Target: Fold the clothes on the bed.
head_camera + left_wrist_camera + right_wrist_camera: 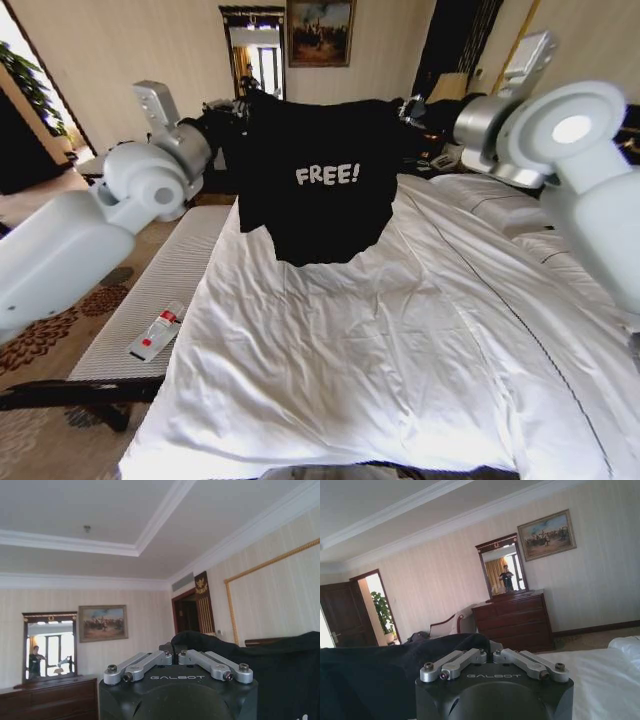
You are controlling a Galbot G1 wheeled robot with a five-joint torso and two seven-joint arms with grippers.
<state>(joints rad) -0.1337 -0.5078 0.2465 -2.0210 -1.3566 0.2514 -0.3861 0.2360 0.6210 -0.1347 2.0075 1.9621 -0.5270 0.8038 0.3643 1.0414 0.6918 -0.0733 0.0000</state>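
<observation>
Head view: the T-shirt (318, 180) hangs spread between the two raised arms, print facing the camera, its hem just above the bed (400, 370). The left gripper (240, 105) and right gripper (412, 108) sit at the shirt's top corners. No fold is made yet; the shirt must first be laid flat, so the task is at an early stage. A chaise (165, 290) stands beside the bed, below the left gripper, with a small packet (157, 333) on it. Nothing lies on the duvet under the shirt.

Left wrist view: the left gripper (176, 656) is pressed together on the T-shirt (280, 675), which drapes away from it.

Right wrist view: the right gripper (491, 654) pinches the T-shirt (380, 675); the bed (605, 675) lies below and beyond it, a dresser (515, 620) far behind.
</observation>
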